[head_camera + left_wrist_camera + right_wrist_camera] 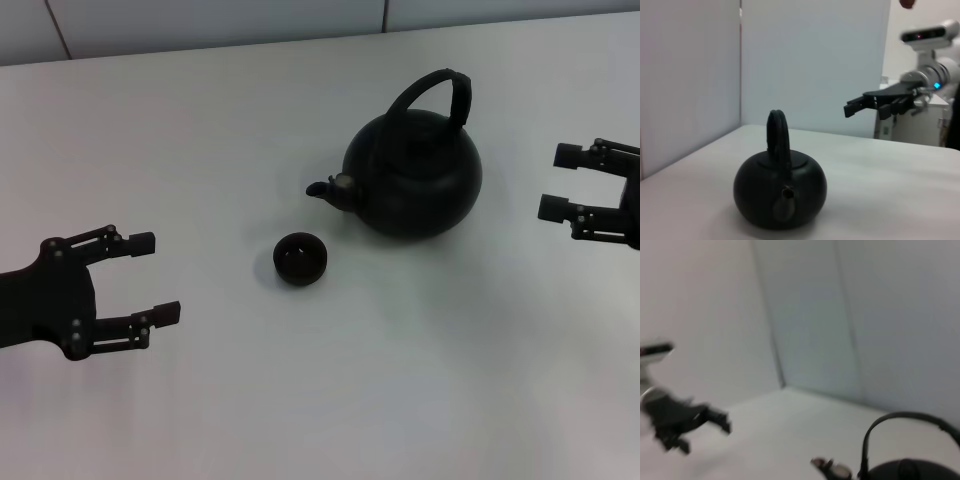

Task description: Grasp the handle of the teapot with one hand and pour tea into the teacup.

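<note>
Head view: we list a round black cast-iron teapot (412,175) upright on the white table (300,400), spout just beside a small dark teacup (299,258). Left gripper (130,283) and right gripper (567,182) gape empty, well apart from both.

Left wrist view: handle (778,132) unheld.

Right wrist view: likewise.

Poured or pending: undecidable.

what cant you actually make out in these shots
- Teacup: contents unreadable in the head view, its dark inside hides any tea; absent from both wrist views.
- Teapot: body cut off by the right wrist view's edge; whether it holds tea, hidden by its walls.
- Right gripper: arm cut off at the head view's edge.
</note>
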Robot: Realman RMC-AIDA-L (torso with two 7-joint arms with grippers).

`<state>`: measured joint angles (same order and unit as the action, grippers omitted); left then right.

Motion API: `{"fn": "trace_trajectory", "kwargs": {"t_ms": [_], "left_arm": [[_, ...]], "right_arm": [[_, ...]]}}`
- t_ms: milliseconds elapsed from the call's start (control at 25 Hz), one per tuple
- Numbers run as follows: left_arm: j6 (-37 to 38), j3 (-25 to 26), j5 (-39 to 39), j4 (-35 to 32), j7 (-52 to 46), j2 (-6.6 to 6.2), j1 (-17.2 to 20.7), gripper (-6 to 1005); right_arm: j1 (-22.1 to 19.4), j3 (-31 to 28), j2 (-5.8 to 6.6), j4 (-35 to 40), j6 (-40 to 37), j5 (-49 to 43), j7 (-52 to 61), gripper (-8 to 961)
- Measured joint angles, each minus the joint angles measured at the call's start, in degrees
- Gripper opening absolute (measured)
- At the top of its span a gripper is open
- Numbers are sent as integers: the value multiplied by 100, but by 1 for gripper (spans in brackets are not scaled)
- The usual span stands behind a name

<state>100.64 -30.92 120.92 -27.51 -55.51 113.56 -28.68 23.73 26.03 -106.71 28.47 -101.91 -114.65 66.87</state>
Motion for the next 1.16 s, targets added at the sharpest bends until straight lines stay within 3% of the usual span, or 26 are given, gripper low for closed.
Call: {"fn": "trace_trajectory", "kwargs": {"t_ms": [160,320,520,1160], "left_arm": [[-13,-55,125,0,-174,-80,-167,830],[-49,-81,345,0,-391,-136,-354,830],[-76,-91,514,-16,-543,-151,-495,830],[-93,-89,521,-62,-706,-108,-612,830]], "right_arm": [[330,14,114,235,-51,-585,346,787],[914,32,256,296,-115,-1586,745,787],[1150,68,260,377,-227,-1964,856,787],[1252,166,184,385,-165,-1959,742,787]]}}
